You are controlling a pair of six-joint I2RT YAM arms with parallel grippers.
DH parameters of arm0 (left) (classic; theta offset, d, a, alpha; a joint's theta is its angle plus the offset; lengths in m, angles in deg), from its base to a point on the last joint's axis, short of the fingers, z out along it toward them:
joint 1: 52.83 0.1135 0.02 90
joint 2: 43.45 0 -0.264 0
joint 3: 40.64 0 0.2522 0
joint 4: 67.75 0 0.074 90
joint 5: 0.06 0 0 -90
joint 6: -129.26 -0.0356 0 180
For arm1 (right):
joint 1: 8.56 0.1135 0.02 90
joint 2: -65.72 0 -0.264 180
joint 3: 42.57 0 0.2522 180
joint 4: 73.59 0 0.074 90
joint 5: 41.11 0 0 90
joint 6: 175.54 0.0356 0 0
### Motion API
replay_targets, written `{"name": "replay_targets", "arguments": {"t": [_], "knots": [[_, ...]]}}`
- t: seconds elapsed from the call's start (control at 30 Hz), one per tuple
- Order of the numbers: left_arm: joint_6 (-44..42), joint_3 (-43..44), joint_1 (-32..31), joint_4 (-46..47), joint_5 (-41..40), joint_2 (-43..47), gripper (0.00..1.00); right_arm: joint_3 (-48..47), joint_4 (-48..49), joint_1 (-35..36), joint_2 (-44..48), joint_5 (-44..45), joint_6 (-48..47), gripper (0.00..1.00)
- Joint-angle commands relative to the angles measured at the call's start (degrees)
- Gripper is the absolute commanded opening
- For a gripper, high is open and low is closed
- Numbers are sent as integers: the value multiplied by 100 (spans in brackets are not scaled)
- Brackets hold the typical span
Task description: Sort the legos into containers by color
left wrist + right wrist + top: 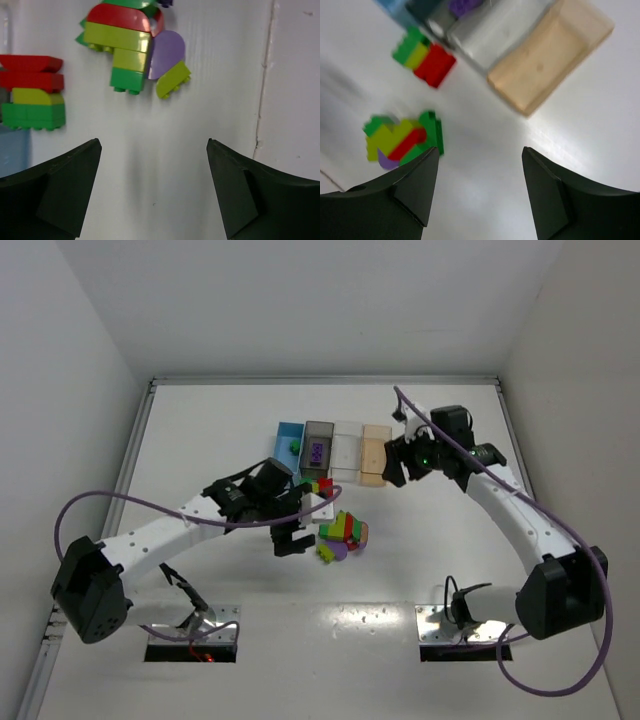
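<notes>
WORK SURFACE AND VISIBILITY CHECK

You are working on a white table (pixel 450 570) closed in by plain white walls on three sides. A thin seam (pixel 265 75) runs across the surface in the left wrist view.

The four containers stand side by side at the far centre of the table: blue bin (pixel 285 435), dark grey bin (pixel 320 430), clear bin (pixel 346 445), tan bin (pixel 375 452). A purple lego (pixel 317 452) lies in the dark grey bin and a green lego (pixel 295 447) in the blue bin. A small stack (pixel 318 485) of red, yellow-green and green bricks sits just in front of the dark grey bin. A larger cluster (pixel 342 530) of mixed bricks lies nearer the arm bases.

The left gripper (pixel 291 542) hangs just left of the cluster, fingers spread wide over bare table. The right gripper (pixel 392 468) sits at the near end of the tan bin, likewise spread and holding nothing.

Note these limits:
- The left wrist hides the table beside the small stack in the top view.
- The left wrist view crops the cluster at its top edge and shows only a pale sliver of the blue bin.
- The right wrist view is blurred, so brick studs are not resolvable, and the blue and dark grey bins are cut off.
- You cannot tell whether the cluster's bricks are joined or loosely heaped.
</notes>
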Motion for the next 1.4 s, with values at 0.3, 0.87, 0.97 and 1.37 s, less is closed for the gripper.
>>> {"name": "replay_targets", "arguments": {"t": [0.3,0.87,0.97,1.37], "knots": [[-1001,656,-519,358,85,-1168,79,670,-442,-595,184,-499,-120,68],[-1054,1035,-519,552,85,-1996,78,370,-547,-1121,-230,-982,-278,68],[-1107,1035,-519,605,85,-2127,78,370,-547,-1183,-282,-1097,-278,68],[-1107,1087,-519,815,-21,-2523,73,423,-547,-1465,-502,-1360,-331,68]]}}
